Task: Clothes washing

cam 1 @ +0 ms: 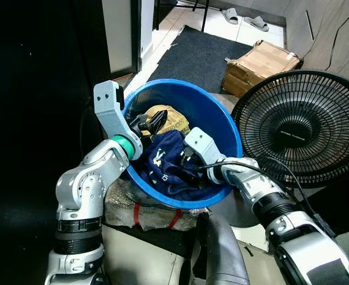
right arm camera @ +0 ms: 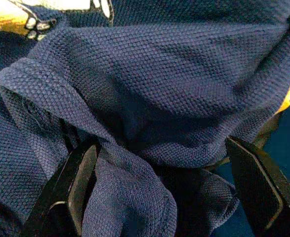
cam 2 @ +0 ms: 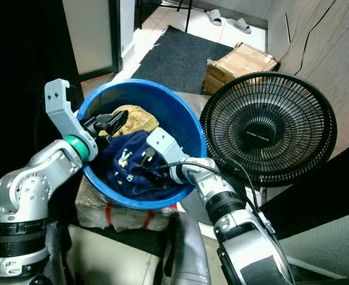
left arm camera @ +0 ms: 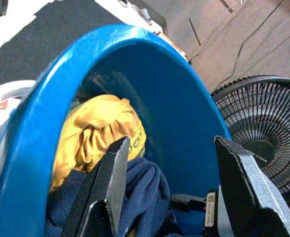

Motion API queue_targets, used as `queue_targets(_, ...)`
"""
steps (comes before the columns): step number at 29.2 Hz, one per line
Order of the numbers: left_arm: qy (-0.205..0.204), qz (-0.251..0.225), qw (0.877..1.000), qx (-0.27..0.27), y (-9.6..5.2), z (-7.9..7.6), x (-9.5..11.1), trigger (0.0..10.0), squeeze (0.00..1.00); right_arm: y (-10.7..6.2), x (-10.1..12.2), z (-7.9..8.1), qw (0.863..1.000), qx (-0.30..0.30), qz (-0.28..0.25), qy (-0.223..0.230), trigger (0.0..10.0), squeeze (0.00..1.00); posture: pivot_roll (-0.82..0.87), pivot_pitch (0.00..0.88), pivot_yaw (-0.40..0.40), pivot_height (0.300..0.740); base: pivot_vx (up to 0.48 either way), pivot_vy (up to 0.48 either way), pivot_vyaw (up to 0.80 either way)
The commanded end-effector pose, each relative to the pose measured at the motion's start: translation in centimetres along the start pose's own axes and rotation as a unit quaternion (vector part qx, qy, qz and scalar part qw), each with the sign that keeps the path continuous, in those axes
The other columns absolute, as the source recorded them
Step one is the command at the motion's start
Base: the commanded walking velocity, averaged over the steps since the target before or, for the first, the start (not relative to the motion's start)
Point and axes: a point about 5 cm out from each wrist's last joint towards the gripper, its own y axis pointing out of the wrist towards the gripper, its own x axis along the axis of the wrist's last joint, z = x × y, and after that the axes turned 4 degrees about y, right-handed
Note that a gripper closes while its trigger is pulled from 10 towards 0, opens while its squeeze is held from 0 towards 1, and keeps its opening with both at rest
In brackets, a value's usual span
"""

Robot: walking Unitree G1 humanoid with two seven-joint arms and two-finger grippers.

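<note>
Your left gripper (cam 1: 152, 121) reaches over the left rim of the blue basin (cam 1: 222, 119), fingers spread wide above a yellow garment (cam 1: 173, 120). Your right gripper (right arm camera: 159, 187), also wide, presses into the navy garment (cam 1: 165, 163) at the basin's middle. A black fan (cam 1: 308, 124) stands right.

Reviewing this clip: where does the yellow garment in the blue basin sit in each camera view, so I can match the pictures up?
Left eye: yellow garment at the basin's far side, behind the navy garment.
Right eye: same place, by the left gripper.
Left wrist: bunched under the blue basin rim.
Right wrist: a yellow sliver at one corner.
Shared landmark: the navy garment.
</note>
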Motion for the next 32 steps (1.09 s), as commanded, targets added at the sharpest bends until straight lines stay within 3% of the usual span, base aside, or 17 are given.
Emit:
queue_targets(1, -0.005, 0.013, 0.999, 0.029, -0.4, 1.1, -0.6, 10.0, 0.0, 0.1, -5.0, 1.2, 0.995, 0.024, 0.068, 0.064, 0.0, 1.0, 0.07, 0.156, -0.077, 0.371, 0.0, 0.0, 0.0)
queue_targets(3, -0.005, 0.013, 0.999, 0.029, -0.4, 1.1, -0.6, 10.0, 0.0, 0.1, -4.9, 1.3, 0.995, 0.03, 0.062, 0.075, 0.0, 1.0, 0.07, 0.155, -0.077, 0.371, 0.0, 0.0, 0.0)
queue_targets(6, -0.006, 0.012, 0.999, 0.031, -0.4, 1.2, -0.6, 10.0, 0.0, 0.2, -4.1, 1.8, 0.988, 0.078, 0.023, 0.13, 0.0, 1.0, 0.07, 0.152, -0.077, 0.371, 0.0, 0.0, 0.0)
queue_targets(11, -0.008, 0.01, 0.999, 0.034, -0.4, 1.2, -0.5, 10.0, 0.0, 0.0, -3.2, 1.8, 0.979, 0.113, -0.025, 0.169, 0.0, 1.0, 0.07, 0.15, -0.077, 0.371, 0.0, 0.0, 0.0)
queue_targets(27, -0.01, 0.009, 0.999, 0.038, -0.5, 1.3, -0.5, 10.0, 0.0, -0.8, -0.6, 0.9, 0.956, 0.129, -0.149, 0.218, 0.0, 1.0, 0.07, 0.154, -0.073, 0.371, 0.0, 0.0, 0.0)
queue_targets(28, -0.01, 0.009, 0.999, 0.038, -0.5, 1.3, -0.5, 10.0, 0.0, -1.1, 0.2, 0.6, 0.95, 0.128, -0.178, 0.221, 0.0, 0.95, 0.07, 0.154, -0.073, 0.371, 0.0, 0.0, 0.0)
queue_targets(29, -0.011, 0.009, 0.999, 0.039, -0.5, 1.3, -0.5, 10.0, 0.0, -1.6, 1.4, 0.1, 0.945, 0.118, -0.217, 0.215, 0.0, 0.61, 0.07, 0.157, -0.072, 0.371, 0.0, 0.0, 0.0)
queue_targets(30, -0.011, 0.008, 0.999, 0.039, -0.5, 1.3, -0.5, 10.0, 0.0, -2.5, 3.2, -0.6, 0.934, 0.102, -0.27, 0.212, 0.5, 0.0, 0.07, 0.157, -0.07, 0.371, 0.0, 0.0, 0.0)
queue_targets(31, -0.012, 0.008, 0.999, 0.04, -0.5, 1.3, -0.5, 10.0, 0.0, -3.1, 4.3, -1.0, 0.925, 0.091, -0.303, 0.209, 0.5, 0.0, 0.07, 0.157, -0.07, 0.371, 0.0, 0.0, 0.0)
queue_targets(32, -0.012, 0.008, 0.999, 0.04, -0.5, 1.3, -0.5, 10.0, 0.0, -3.5, 4.9, -1.3, 0.92, 0.084, -0.322, 0.209, 10.0, 0.0, 0.07, 0.157, -0.07, 0.371, 0.0, 0.0, 0.0)
